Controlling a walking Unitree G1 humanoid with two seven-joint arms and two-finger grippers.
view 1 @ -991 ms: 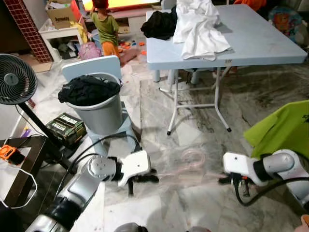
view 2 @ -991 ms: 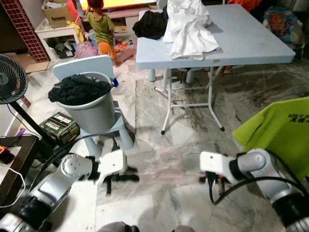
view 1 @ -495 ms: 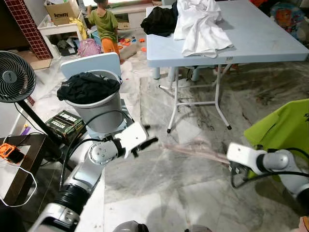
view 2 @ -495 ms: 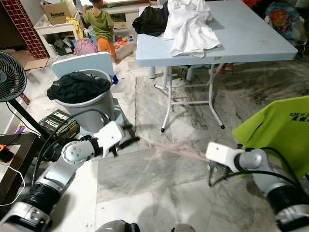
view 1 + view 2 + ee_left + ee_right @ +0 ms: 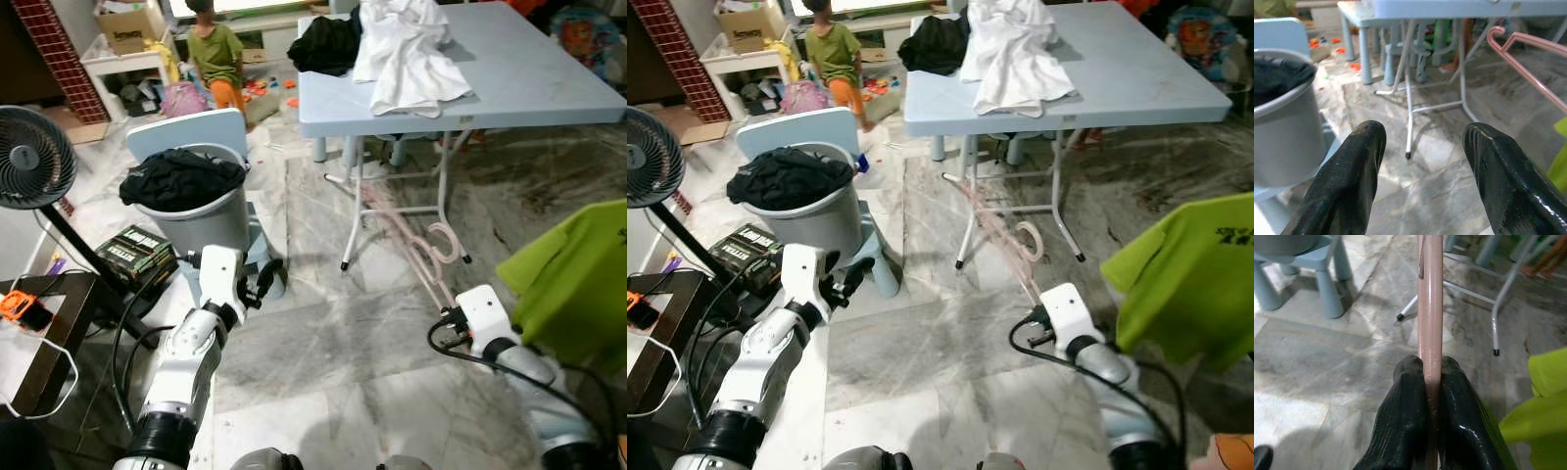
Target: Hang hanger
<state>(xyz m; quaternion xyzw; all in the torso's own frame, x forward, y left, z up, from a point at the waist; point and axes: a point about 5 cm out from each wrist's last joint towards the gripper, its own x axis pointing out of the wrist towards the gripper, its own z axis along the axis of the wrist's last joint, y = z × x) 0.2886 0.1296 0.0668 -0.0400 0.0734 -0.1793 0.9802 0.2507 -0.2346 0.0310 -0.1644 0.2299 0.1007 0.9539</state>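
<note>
Raised pink hanger (image 5: 411, 240); bucket (image 5: 196, 220) holds dark clothes (image 5: 181, 179).

Left arm: silver, raised at the robot's left, forearm angled up and forward. Left end effector (image 5: 1420, 171) points ahead; its two long black fingers (image 5: 1347, 186) stand spread with a wide gap, gripping nothing.

Right arm: silver, low at the robot's right, wrist tipped upward, black cable looping beside it. Right end effector (image 5: 1427, 396) has both black fingers pressed tight on the thin pink plastic hanger (image 5: 1430, 308), whose bar runs straight out between them.
</note>
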